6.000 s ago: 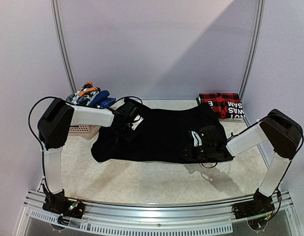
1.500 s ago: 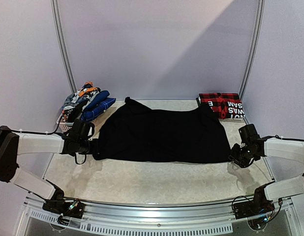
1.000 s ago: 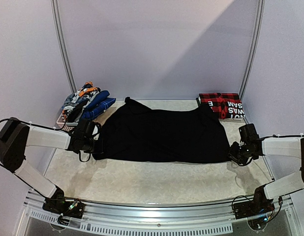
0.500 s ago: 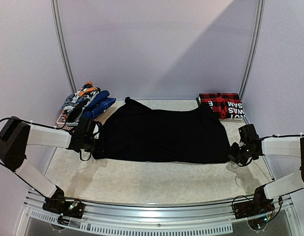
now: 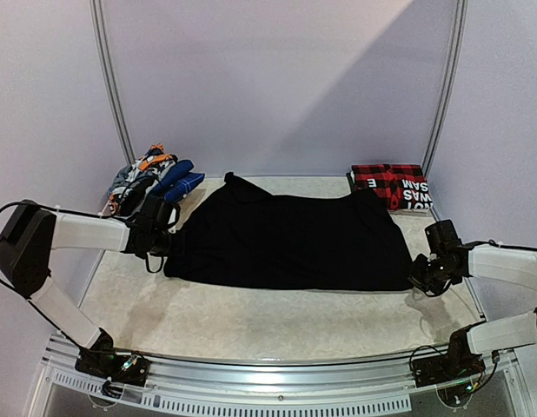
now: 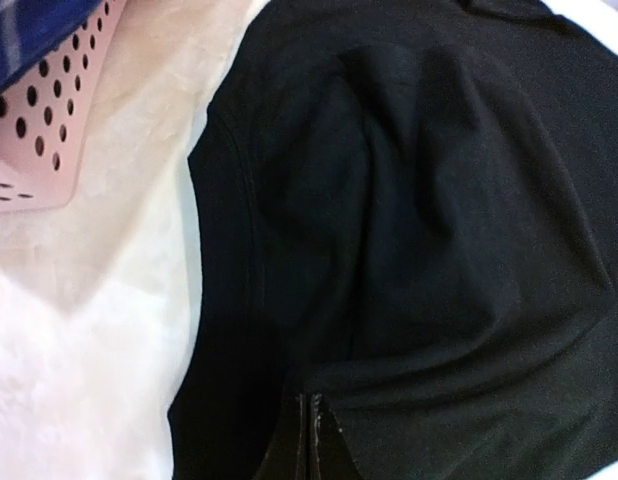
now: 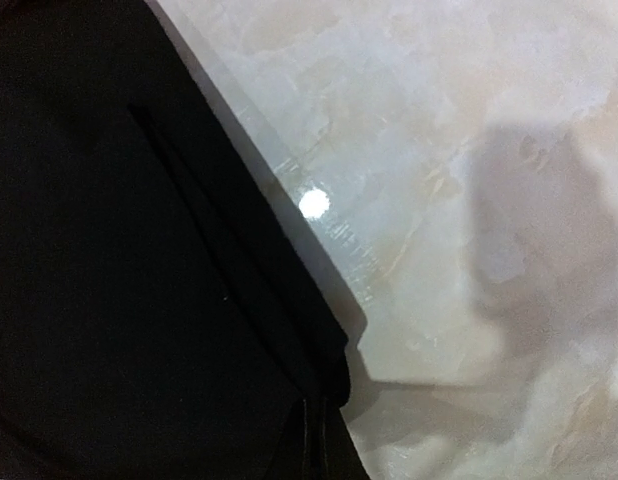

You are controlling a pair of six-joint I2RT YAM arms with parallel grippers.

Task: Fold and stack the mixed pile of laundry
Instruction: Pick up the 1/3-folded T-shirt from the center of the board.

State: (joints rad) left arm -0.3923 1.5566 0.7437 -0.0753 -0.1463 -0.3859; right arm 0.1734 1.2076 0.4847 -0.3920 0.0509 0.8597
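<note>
A large black garment lies spread flat across the middle of the table. My left gripper is shut on its left edge; in the left wrist view the closed fingertips pinch black cloth. At the garment's near right corner my right gripper is also shut on the cloth, fingertips pressed together over the hem. The rest of the mixed laundry pile, blue plaid and grey-orange pieces, is heaped at the back left.
A pale perforated basket stands under the pile, just left of my left gripper. A folded red plaid garment with white lettering lies at the back right. Bare marbled tabletop runs along the front.
Both grippers have closed on the black garment's ends. The left gripper has moved outward to the left; the right has shifted a little outward.
</note>
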